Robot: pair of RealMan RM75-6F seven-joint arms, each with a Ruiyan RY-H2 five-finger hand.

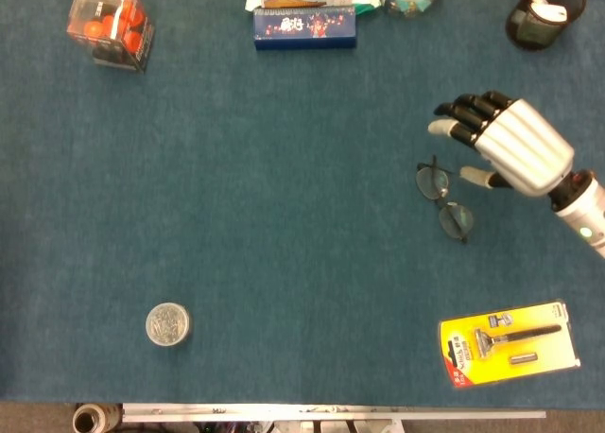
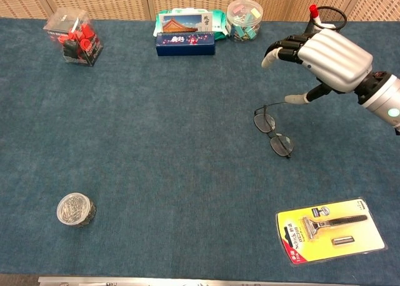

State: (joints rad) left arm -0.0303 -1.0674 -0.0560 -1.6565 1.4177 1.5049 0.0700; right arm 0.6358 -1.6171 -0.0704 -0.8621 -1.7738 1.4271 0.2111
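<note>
Eyeglasses [image 1: 444, 199] lie folded-out near the tabletop's right edge, so we hold our right hand [image 1: 510, 142], fingers apart and empty, with the thumb against their raised arm.

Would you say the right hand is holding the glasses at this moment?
No, the right hand has its fingers spread and only its thumb against the glasses' arm, which sticks up from the table.

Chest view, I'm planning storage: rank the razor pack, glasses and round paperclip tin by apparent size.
1. razor pack, clearly largest.
2. glasses.
3. paperclip tin, smallest, though it lies nearer the camera than the glasses.
</note>
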